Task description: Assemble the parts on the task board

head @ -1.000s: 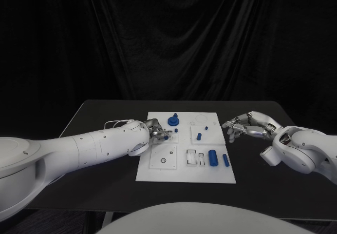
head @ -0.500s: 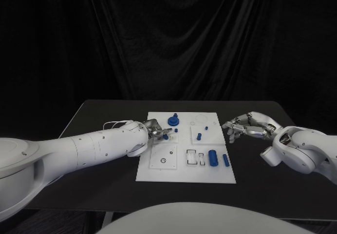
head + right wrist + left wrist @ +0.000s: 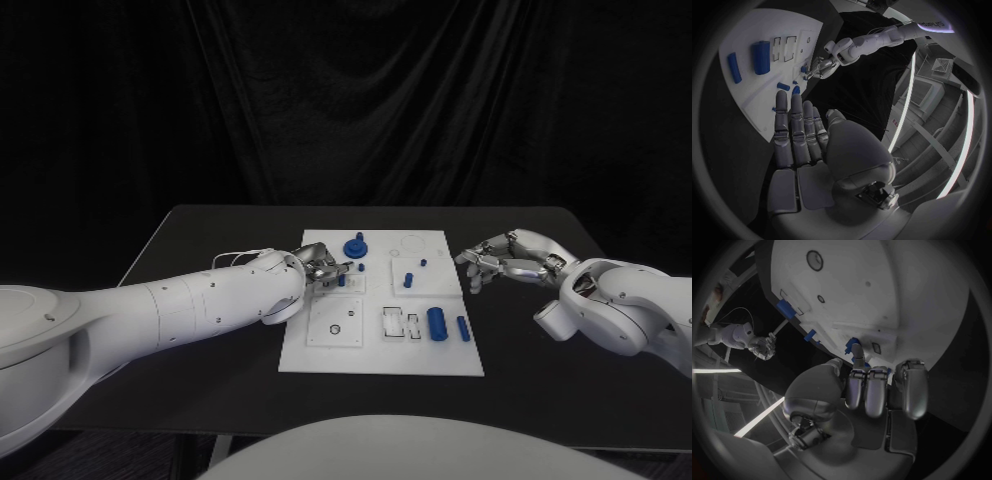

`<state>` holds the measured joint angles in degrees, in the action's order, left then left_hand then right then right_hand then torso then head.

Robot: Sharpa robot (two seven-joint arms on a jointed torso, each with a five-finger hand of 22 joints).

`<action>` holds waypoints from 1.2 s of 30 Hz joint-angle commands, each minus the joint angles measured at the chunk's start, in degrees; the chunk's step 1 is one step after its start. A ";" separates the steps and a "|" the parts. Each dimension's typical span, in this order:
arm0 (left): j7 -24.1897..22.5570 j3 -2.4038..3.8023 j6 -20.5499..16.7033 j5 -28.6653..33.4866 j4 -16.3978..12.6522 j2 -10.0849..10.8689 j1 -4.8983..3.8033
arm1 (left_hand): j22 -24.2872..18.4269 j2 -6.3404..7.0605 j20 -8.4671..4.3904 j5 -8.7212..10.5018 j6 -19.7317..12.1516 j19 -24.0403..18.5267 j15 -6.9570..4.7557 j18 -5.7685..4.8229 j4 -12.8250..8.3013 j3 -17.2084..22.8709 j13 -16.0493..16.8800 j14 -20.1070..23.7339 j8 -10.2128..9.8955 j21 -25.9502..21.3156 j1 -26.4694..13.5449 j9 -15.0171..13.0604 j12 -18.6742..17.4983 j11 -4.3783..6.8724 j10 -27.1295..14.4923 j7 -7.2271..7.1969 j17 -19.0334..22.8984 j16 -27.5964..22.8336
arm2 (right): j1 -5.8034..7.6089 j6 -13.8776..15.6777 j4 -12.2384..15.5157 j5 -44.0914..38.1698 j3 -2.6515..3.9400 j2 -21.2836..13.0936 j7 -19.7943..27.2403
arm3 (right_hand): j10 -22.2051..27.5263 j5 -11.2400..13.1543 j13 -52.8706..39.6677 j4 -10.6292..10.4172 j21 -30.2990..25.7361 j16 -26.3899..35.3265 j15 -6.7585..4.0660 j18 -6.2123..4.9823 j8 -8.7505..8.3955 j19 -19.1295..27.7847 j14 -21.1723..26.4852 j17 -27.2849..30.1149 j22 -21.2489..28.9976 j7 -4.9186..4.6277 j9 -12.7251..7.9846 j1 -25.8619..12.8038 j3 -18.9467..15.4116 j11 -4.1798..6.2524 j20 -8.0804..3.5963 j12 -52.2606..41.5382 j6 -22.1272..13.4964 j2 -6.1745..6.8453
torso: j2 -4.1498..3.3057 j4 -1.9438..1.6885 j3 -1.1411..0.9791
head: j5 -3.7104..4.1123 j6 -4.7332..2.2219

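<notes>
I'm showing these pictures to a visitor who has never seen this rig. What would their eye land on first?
Probably the white rectangular task board in the middle of the black table, dotted with small blue plastic parts. Next, the silver left hand, its fingers working at the board's far left part, near a blue round knobbed piece. The silver right hand hovers off the board's right edge, holding nothing.

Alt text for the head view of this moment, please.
The robot's left hand works at a small blue part near the left edge of the white rectangular task board, while the right hand hovers empty beside the board's right edge. More blue parts sit across the board.
</notes>
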<state>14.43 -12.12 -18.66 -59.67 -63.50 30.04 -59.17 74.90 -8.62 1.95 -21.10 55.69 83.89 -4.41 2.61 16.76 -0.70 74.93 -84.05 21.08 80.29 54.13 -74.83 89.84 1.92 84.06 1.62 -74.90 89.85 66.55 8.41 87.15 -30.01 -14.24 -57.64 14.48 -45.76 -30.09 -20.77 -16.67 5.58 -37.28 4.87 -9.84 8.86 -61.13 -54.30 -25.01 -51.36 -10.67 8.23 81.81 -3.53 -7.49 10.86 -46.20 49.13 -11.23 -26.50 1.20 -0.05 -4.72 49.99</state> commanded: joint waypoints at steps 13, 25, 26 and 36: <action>0.29 0.05 1.42 0.33 0.42 -0.20 0.05 | 11.85 0.48 -0.27 -2.47 0.29 0.19 -0.51 -0.13 -0.10 -0.31 15.07 -5.95 0.60 0.28 2.73 -0.07 0.16 0.56 5.94 -0.46 -15.10 0.15 | -0.14 -0.54 0.20 -0.14 0.05 -0.16 -0.71 | 0.31 0.02 0.09 0.10 -0.30 0.28 -0.01 -0.44 -0.24 0.54 0.52 0.07 0.08 -0.22 -0.06 0.35 0.37 0.02 0.03 0.39 -0.03 0.40 | -0.02 -0.01 0.00 | 0.05 0.01; -0.17 0.05 -2.44 -0.18 -1.00 1.06 0.04 | 12.02 3.28 -0.76 -2.82 -0.84 0.60 -1.01 -0.26 -0.37 0.22 15.07 -5.95 4.77 0.83 9.45 -1.64 0.16 1.09 5.94 -1.04 -15.10 0.15 | -0.16 -0.51 0.19 -0.14 0.05 -0.22 -0.64 | 0.29 0.02 0.11 0.08 -0.30 0.26 -0.01 -0.45 -0.24 0.55 0.52 0.09 0.09 -0.23 -0.07 0.38 0.48 0.02 0.03 0.39 -0.01 0.35 | 0.03 0.00 -0.01 | -0.15 0.01; -0.17 0.05 -2.74 -0.61 -1.19 1.23 0.04 | 12.04 3.33 -0.76 -2.79 -0.90 0.65 -1.01 -0.28 -0.37 0.23 15.07 -5.95 4.80 0.91 9.54 -1.63 0.16 1.09 5.94 -1.03 -15.10 0.15 | -0.16 -0.51 0.18 -0.14 0.05 -0.22 -0.64 | 0.29 0.02 0.11 0.08 -0.30 0.26 -0.01 -0.45 -0.24 0.55 0.52 0.09 0.09 -0.23 -0.07 0.38 0.48 0.02 0.03 0.39 -0.01 0.35 | 0.01 0.01 0.00 | -0.18 0.01; -1.97 0.05 -7.49 -2.85 -3.47 3.37 0.01 | 12.29 4.13 -0.82 -0.07 -1.62 1.15 -1.03 -0.48 0.00 -0.05 15.07 -5.95 5.69 1.65 10.73 -1.42 0.16 1.03 5.94 -0.89 -15.10 0.15 | -0.20 -0.46 0.13 -0.14 0.05 -0.26 -0.59 | 0.29 0.06 0.11 0.03 -0.30 0.25 -0.01 -0.45 -0.25 0.55 0.52 0.10 0.09 -0.25 -0.08 0.33 0.49 0.01 0.04 0.38 -0.02 0.36 | -0.01 0.00 0.00 | -0.29 0.01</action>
<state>14.59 -12.12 -21.89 -61.22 -66.34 33.19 -59.17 74.90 -4.34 1.52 -21.39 54.34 83.87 -5.23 2.61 16.62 -0.55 74.93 -84.05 26.62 81.77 64.94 -74.95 89.84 2.61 83.97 0.71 -74.90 89.85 66.50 8.33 87.22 -30.01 -14.24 -57.81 14.40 -45.76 -30.09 -20.72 -16.51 5.58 -37.28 4.87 -9.84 8.86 -61.13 -54.30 -24.97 -51.32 -10.67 8.25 81.81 -3.37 -7.49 10.86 -46.20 49.13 -11.23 -26.50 1.20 -0.05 -4.98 49.99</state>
